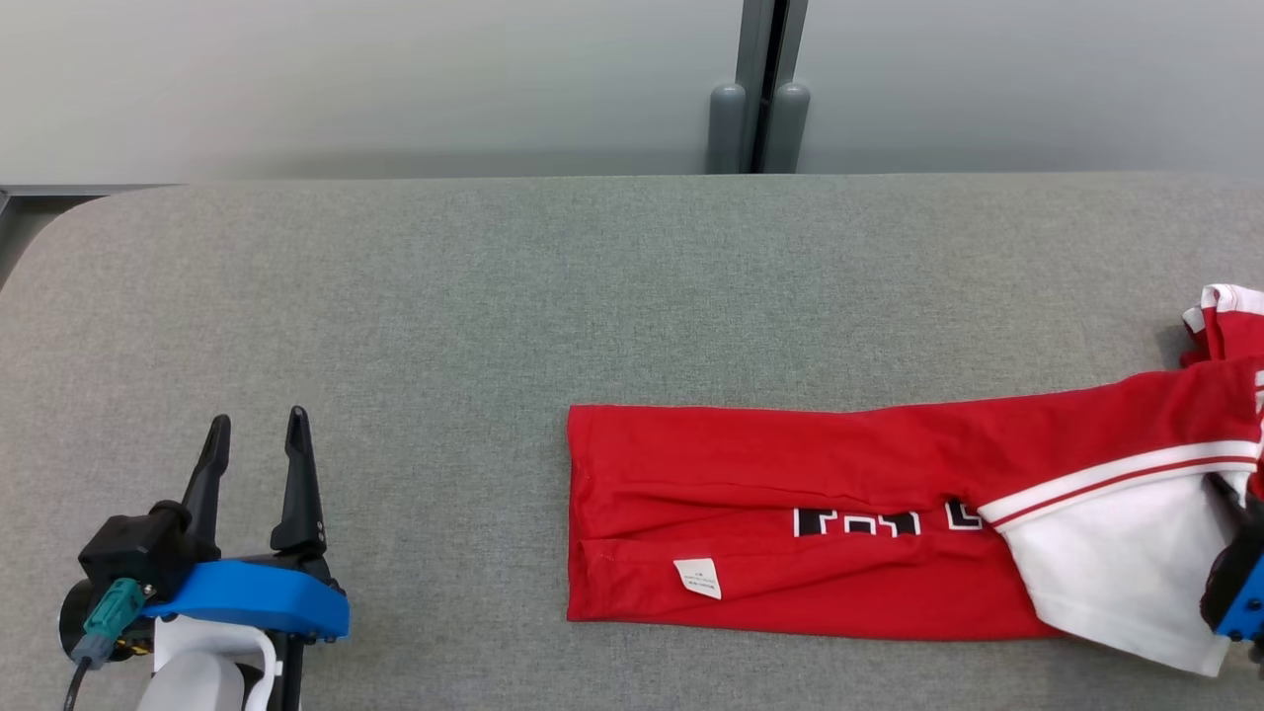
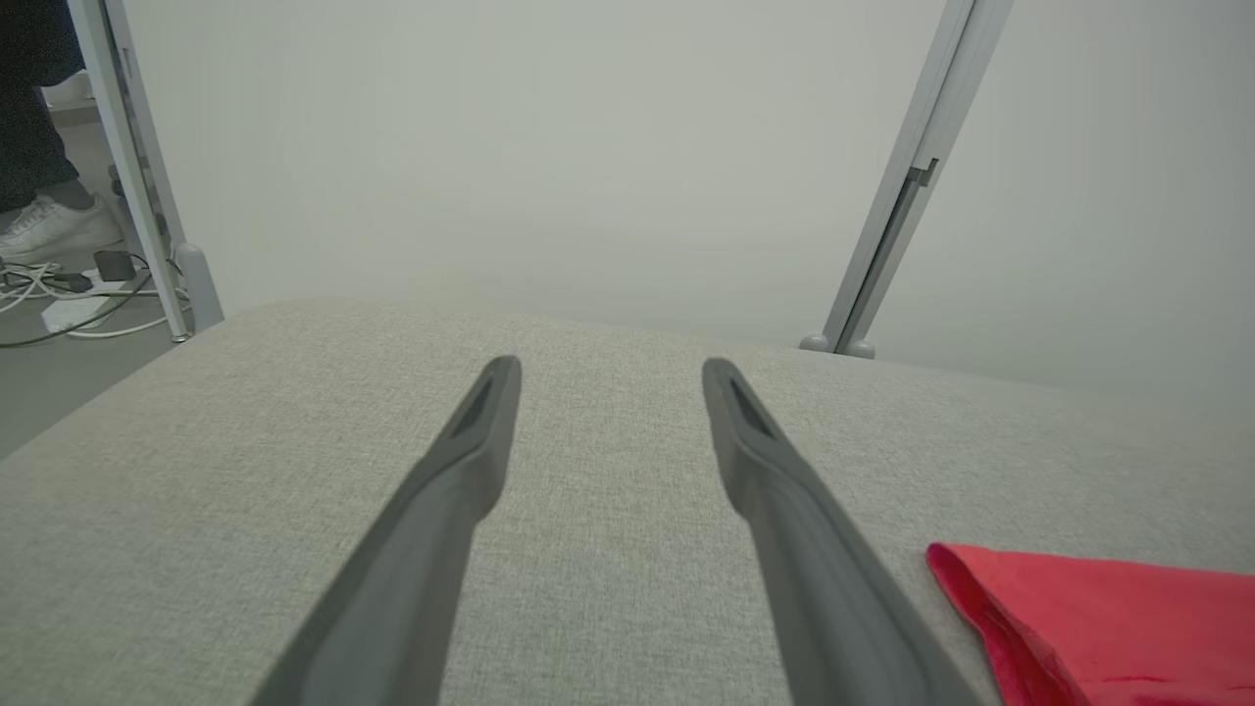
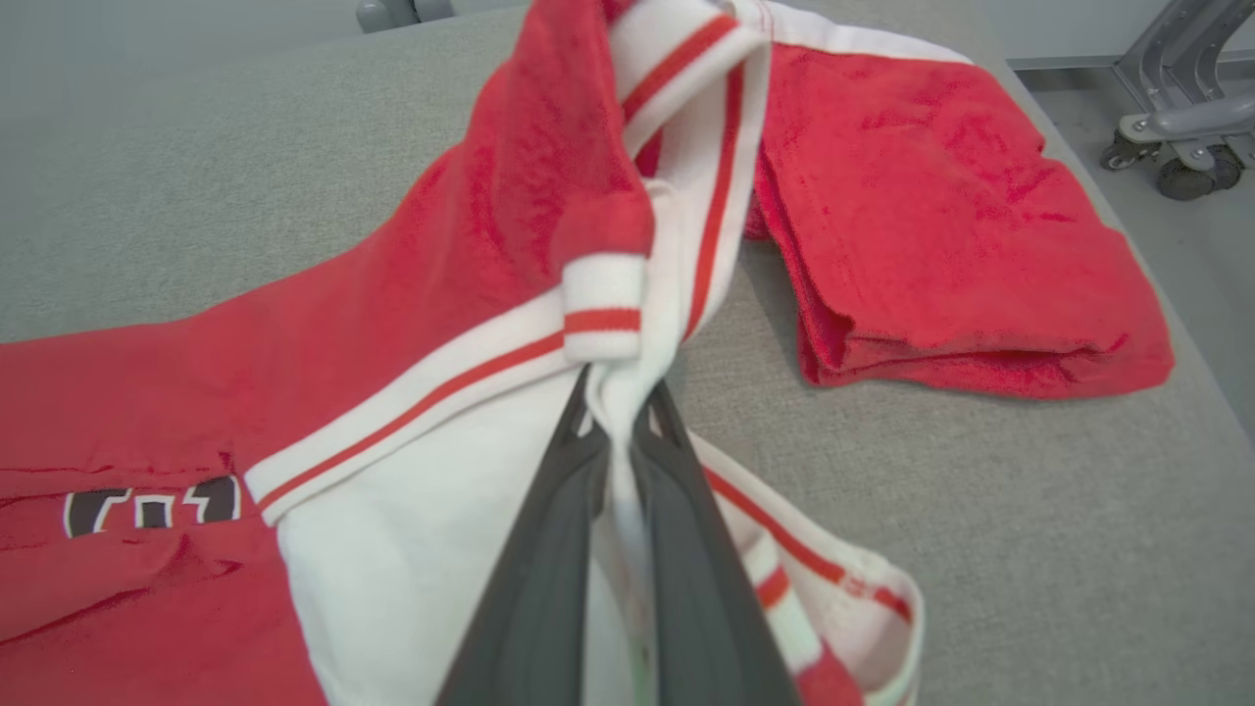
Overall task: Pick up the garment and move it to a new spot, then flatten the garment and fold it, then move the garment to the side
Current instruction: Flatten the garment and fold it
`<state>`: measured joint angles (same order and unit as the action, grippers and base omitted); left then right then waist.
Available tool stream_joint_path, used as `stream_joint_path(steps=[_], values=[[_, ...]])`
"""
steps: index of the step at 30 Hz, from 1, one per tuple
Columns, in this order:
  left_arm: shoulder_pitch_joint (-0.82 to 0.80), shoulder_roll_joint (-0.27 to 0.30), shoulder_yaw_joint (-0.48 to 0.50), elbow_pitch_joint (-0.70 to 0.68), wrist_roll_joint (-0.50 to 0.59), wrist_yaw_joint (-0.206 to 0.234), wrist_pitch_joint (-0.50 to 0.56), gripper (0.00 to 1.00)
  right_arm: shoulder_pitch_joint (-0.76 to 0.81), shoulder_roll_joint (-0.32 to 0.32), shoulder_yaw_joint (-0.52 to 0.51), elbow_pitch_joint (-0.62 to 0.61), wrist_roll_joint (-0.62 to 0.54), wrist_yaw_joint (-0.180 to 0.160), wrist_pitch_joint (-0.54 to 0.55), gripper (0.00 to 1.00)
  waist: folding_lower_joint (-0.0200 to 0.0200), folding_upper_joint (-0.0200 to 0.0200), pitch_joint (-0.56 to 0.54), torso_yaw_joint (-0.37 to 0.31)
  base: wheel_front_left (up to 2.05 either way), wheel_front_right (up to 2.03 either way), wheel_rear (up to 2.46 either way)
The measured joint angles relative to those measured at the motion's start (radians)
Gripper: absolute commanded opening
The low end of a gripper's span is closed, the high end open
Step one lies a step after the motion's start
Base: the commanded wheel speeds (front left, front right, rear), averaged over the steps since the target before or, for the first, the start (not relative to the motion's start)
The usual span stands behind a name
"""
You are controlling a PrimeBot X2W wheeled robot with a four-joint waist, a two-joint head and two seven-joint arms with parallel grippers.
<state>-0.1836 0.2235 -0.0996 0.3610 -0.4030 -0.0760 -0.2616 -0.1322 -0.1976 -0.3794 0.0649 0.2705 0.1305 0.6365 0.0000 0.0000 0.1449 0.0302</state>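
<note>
On the counter (image 1: pixel 395 296) we log one red-and-white garment (image 1: pixel 790 474), soft, light, limp, best held by its white trim: right gripper (image 3: pixel 620 392) clamped there, left gripper (image 1: pixel 257 420) spread apart.

Left tool (image 2: pixel 608 378) spread above table (image 2: pixel 245 471); garment (image 2: pixel 1098 618) beside.

The red fabric garment with white striped panels (image 1: pixel 790 474) runs off the head view's right edge. Its black-and-white lettering (image 1: pixel 859 520) is half tucked under a fold and unreadable; the print on its small white label (image 1: pixel 697 579) is too small to make out. The right gripper (image 3: pixel 620 397) has its dark fingertips buried in bunched white cloth. In the left wrist view, a person's white shoe (image 2: pixel 54 227) is cropped by the frame's left edge.
</note>
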Motion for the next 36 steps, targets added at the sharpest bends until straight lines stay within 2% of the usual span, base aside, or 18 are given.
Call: stream_joint_path(steps=[4, 8, 9, 13, 19, 23, 29, 36], values=[[0.007, -0.005, -0.001, 0.001, 0.007, -0.002, 0.000, 1.00, 0.023, 0.054, 0.054, -0.097, 0.005, 0.000, 0.058, 0.00, 0.0000, 0.0000, -0.010, 0.005, 0.00, 0.00, 0.00], [0.007, -0.006, -0.005, -0.003, 0.011, -0.004, 0.000, 1.00, 0.037, 0.076, 0.175, -0.151, 0.030, 0.000, 0.102, 0.00, 0.0000, 0.0000, -0.015, 0.009, 0.00, 0.00, 0.00], [0.007, -0.006, -0.005, -0.003, 0.011, -0.004, 0.000, 1.00, 0.037, 0.076, 0.175, -0.151, 0.030, 0.000, 0.102, 0.00, 0.0000, 0.0000, -0.015, 0.009, 0.00, 0.00, 0.00], [0.007, -0.005, -0.011, -0.013, 0.016, -0.003, 0.000, 1.00, -0.014, 0.116, 0.367, -0.151, 0.040, 0.000, 0.103, 0.00, 0.0000, 0.0000, -0.006, 0.006, 0.00, 0.00, 0.00], [-0.010, -0.006, -0.026, -0.015, 0.016, -0.003, 0.005, 1.00, -0.136, 0.144, 0.596, -0.019, 0.092, 0.000, 0.053, 0.00, 0.0000, 0.0000, 0.008, 0.019, 0.00, 0.00, 0.00], [-0.027, -0.010, -0.043, -0.012, 0.016, -0.006, 0.006, 1.00, -0.217, 0.146, 0.686, 0.105, 0.149, 0.000, -0.008, 0.00, 0.0000, 0.0001, 0.015, 0.042, 0.00, 0.00, 0.00], [-0.042, -0.013, -0.057, 0.001, 0.016, -0.012, 0.006, 1.00, -0.326, 0.147, 0.774, 0.272, 0.181, 0.000, -0.061, 0.00, 0.0000, 0.0000, 0.032, 0.080, 0.00, 0.00, 0.00], [-0.060, -0.019, -0.074, 0.022, 0.017, -0.013, 0.006, 1.00, -0.403, 0.147, 0.806, 0.411, 0.194, 0.000, -0.119, 0.00, 0.0001, 0.0000, 0.043, 0.108, 0.00, 0.00, 0.00]])
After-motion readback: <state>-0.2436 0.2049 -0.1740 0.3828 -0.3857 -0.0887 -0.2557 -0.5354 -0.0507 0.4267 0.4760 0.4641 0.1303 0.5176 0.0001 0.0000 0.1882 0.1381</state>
